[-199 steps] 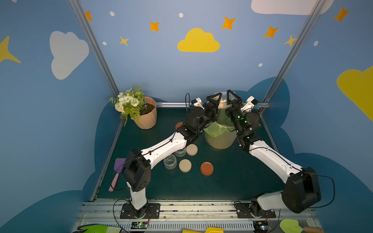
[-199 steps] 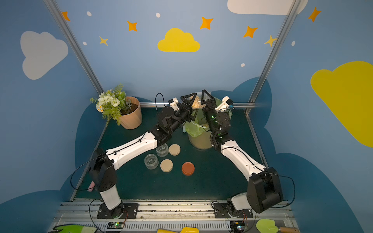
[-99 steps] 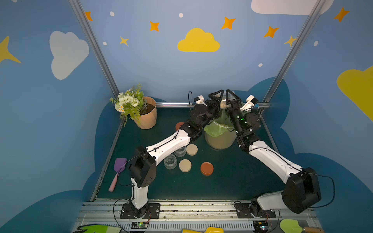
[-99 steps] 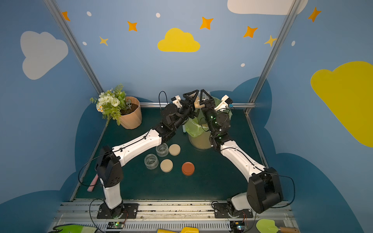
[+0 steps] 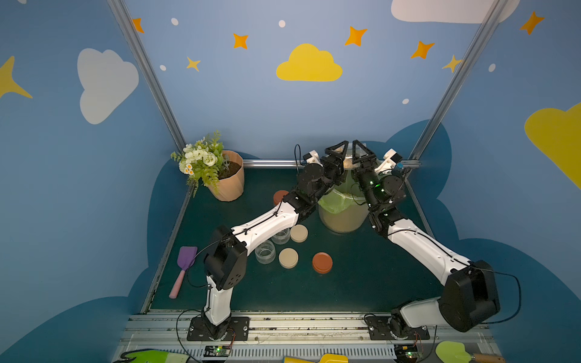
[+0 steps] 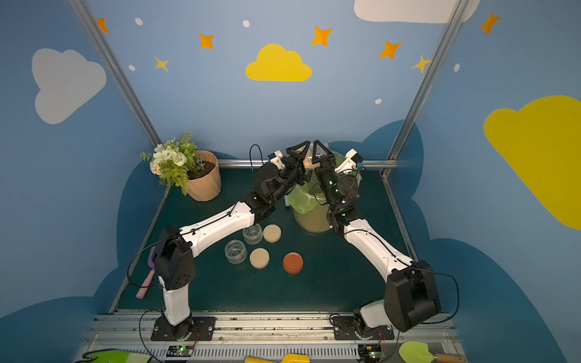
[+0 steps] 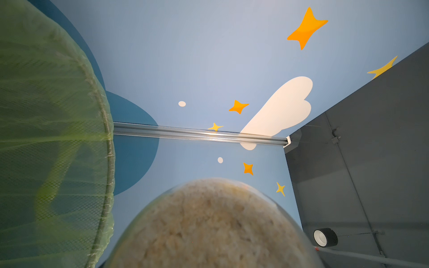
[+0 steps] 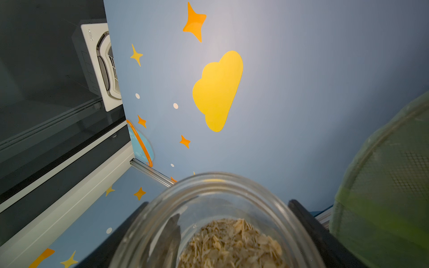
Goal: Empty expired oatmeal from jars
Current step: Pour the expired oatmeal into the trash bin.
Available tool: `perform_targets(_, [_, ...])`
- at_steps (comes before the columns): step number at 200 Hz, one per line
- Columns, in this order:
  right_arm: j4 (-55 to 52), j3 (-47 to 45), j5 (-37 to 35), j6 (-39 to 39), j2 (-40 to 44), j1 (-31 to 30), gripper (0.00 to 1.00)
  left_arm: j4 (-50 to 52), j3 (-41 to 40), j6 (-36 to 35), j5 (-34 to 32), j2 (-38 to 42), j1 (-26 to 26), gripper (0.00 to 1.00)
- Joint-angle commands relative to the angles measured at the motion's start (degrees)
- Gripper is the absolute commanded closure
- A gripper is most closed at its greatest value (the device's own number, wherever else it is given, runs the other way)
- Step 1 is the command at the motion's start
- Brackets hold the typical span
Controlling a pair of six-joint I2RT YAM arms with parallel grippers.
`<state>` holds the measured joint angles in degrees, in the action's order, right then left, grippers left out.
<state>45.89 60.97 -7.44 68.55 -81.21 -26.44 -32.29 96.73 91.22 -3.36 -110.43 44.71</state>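
Right wrist view: right hand (image 8: 219,222) clamps jar (image 8: 220,192) of oatmeal (image 8: 232,246); whether left hand (image 5: 337,156) grips cannot be told.

no legible txt, labels, nos. anywhere

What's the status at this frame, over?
Right tool shut on open jar, oatmeal inside, raised by the bin. Left tool against it, grip unclear. Two empty jars on table. Nothing blocking.
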Motion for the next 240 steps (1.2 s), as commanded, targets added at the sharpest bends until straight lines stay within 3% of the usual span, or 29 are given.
perform_targets(1, [-1.84,0.83,4.50,-1.14,1.37,-1.11,0.26,-5.47,0.92,-2.78,1.14,-0.42,-0.47,0.69])
perform_targets(26, [-7.64,-0.40,2.81,-3.58,4.83,-1.01,0.14,-5.66,1.22,-3.07,1.45,-0.65,-0.93,0.71])
perform_targets(48, [-13.72,-1.03,1.20,-6.78,8.04,-0.88,0.10,-5.76,1.49,-3.54,2.12,-0.92,-1.43,0.72])
perform_targets(78, [-26.18,0.94,0.47,-8.58,11.53,0.34,0.09,-5.78,0.89,-4.63,2.39,-0.49,-1.95,0.72])
perform_targets(101, [-26.81,-0.04,4.14,-9.22,13.52,2.99,0.09,-6.03,-0.37,-5.35,2.26,-0.10,-2.08,0.72])
perform_targets(118, [-29.82,-0.82,3.30,-10.72,15.87,3.25,0.09,-6.50,-1.12,-5.35,2.30,-0.22,-2.23,0.73])
perform_targets(124, [-30.87,-0.98,2.81,-11.93,16.84,3.23,0.03,-6.64,-1.27,-5.37,2.43,-0.33,-2.39,0.73])
perform_targets(155, [-34.48,-3.29,1.36,-14.23,20.88,4.38,0.03,-5.44,-1.50,-7.59,3.16,-0.21,-3.21,0.74])
perform_targets(216, [-45.68,-6.49,6.05,-17.57,27.38,8.61,0.02,4.99,1.86,-21.00,9.12,-0.43,-5.78,0.75])
perform_targets(240, [-52.47,-7.02,5.41,-21.32,31.94,9.94,0.02,12.68,4.36,-30.73,11.35,-0.40,-6.52,0.77])
